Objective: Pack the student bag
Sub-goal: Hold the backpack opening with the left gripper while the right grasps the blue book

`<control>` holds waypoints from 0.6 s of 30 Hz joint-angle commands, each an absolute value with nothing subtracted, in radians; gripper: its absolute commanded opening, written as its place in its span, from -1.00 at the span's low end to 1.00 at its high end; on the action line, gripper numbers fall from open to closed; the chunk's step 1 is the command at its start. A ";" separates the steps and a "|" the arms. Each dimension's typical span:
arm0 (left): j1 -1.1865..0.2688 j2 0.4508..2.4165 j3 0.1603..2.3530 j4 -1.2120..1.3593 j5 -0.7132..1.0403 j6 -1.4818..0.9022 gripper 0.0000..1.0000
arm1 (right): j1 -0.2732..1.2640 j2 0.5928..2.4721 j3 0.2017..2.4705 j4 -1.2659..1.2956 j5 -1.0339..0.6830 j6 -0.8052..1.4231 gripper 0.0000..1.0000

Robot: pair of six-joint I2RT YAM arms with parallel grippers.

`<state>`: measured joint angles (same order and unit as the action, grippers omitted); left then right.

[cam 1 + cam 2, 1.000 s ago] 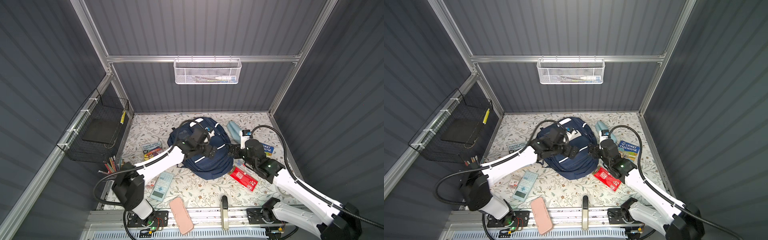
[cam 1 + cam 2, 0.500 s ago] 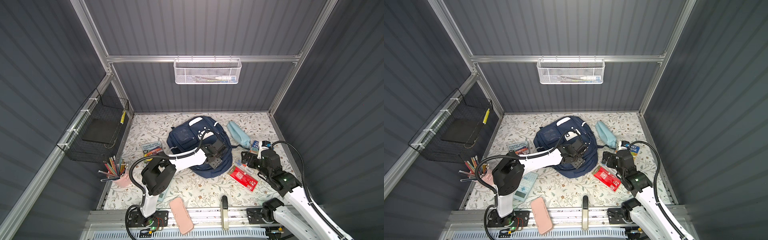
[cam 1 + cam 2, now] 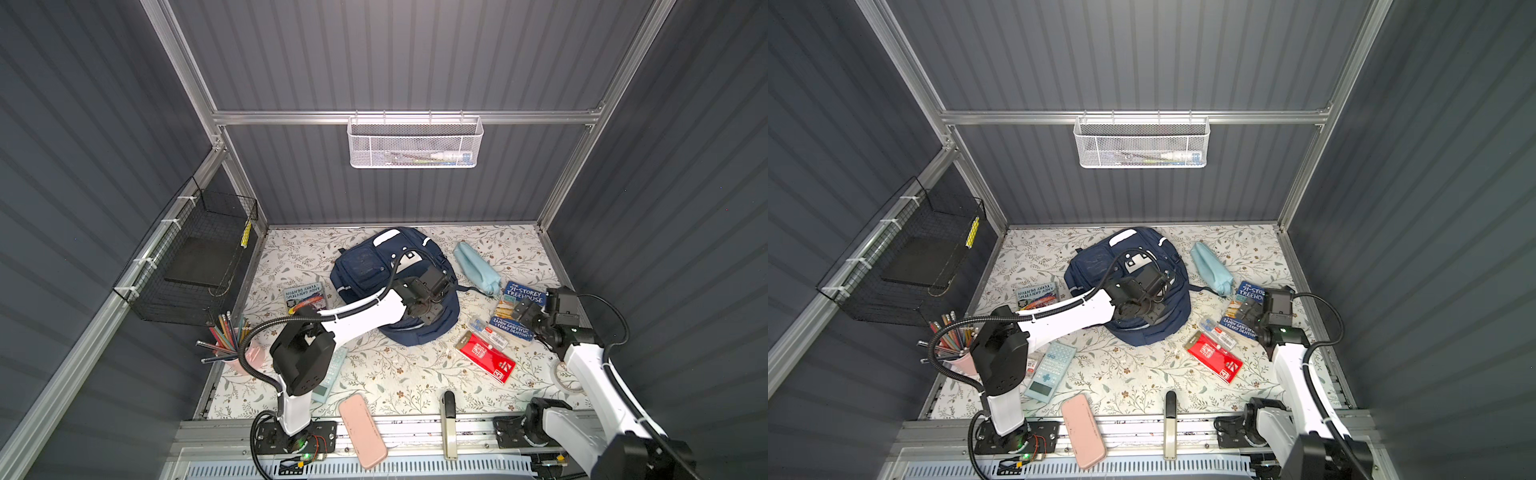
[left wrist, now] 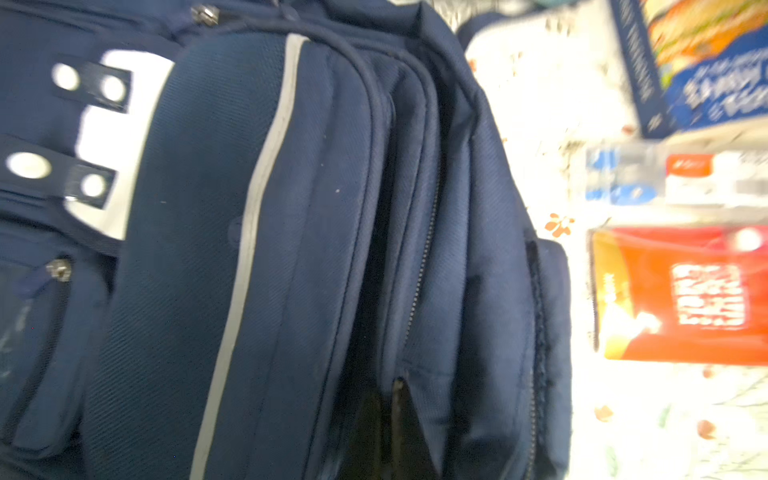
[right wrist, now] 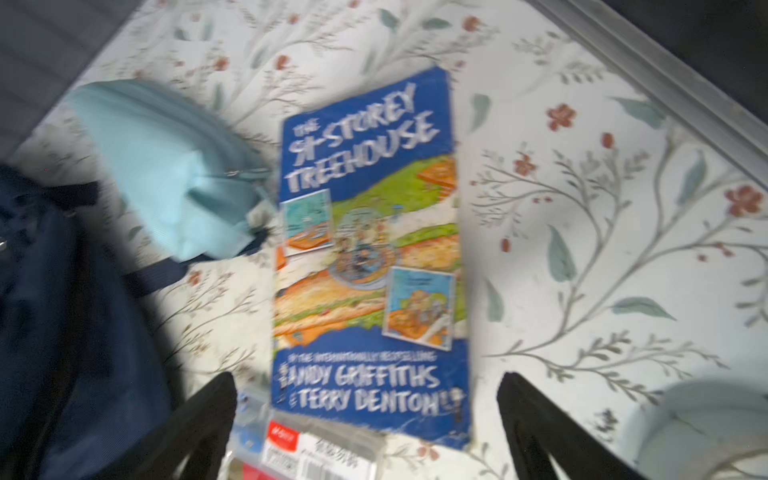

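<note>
Left wall: a black wire basket (image 3: 156, 299) holds a dark flat slab (image 3: 199, 259). Below it, a pink cup (image 3: 253, 359) bristles with pencils (image 3: 226, 332). At the centre of the bench (image 3: 395, 374), the student bag (image 3: 361, 270) lies face up, and my left arm (image 3: 361, 316) reaches across it.

Only my left wrist view shows what both top views hide: my left fingers (image 4: 409, 432) pressed together at the bag's closed zip. They are perhaps nipping cloth, but the view is too blurred to say.

On the back wall, a white mesh basket (image 3: 415, 143) carries a few slim items. Bare bench lies in front of the bag, and a pink case (image 3: 361, 430) overhangs the front edge.

Right: my right fingers (image 5: 208, 415) are spread wide and empty above the Treehouse book (image 5: 365, 249). The book lies just beside the blue pouch (image 5: 166, 166), close to the bench's right edge.
</note>
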<state>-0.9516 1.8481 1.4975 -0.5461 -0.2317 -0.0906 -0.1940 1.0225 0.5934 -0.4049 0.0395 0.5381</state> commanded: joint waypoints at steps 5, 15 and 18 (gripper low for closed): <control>-0.947 1.768 1.563 -0.533 -0.194 -0.131 -1.00 | -0.327 1.177 0.633 -0.394 -0.076 0.473 0.98; -0.942 1.736 1.548 -0.514 -0.167 -0.163 -1.00 | -0.371 1.396 0.718 -0.291 -0.199 0.442 0.87; -0.932 1.717 1.528 -0.505 -0.169 -0.181 -1.00 | -0.387 1.442 0.722 -0.271 -0.268 0.460 0.79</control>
<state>-0.9382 1.7889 1.5265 -0.5537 -0.1898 -0.1459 -0.3748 1.4128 0.7036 -0.2955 -0.1745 0.4610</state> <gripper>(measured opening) 0.064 0.901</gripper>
